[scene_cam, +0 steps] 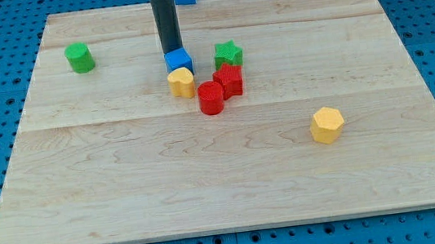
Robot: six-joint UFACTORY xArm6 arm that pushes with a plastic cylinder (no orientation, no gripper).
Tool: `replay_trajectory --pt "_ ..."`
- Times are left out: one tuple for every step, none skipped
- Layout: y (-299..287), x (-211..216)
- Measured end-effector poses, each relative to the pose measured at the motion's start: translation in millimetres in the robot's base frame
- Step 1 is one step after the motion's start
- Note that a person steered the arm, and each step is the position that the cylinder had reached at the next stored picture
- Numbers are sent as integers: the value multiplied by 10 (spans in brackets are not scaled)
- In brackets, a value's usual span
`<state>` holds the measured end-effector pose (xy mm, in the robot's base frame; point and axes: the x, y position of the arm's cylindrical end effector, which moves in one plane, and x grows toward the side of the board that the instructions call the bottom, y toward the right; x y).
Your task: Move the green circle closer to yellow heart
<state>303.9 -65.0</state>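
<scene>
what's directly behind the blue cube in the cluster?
My tip stands right behind the blue cube, toward the view's top. The rod hides the board strip behind it; whether tip and cube touch cannot be seen.

My tip (172, 53) ends a straight, smooth, round rod that is dark grey to near black. A faint lighter sheen runs lengthwise down its side. The rod keeps about the same width all the way along, with no visible cables, screws or markings. Its upper part runs out of the view's top, so the arm itself does not show.
</scene>
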Motion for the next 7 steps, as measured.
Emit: replay_trajectory --pt "-568 -431" --pt "-1298 -479" --pt "-1834 -367" --pt "-1657 103" --pt "-1097 489" --pt "-936 526" --pt "-1074 363"
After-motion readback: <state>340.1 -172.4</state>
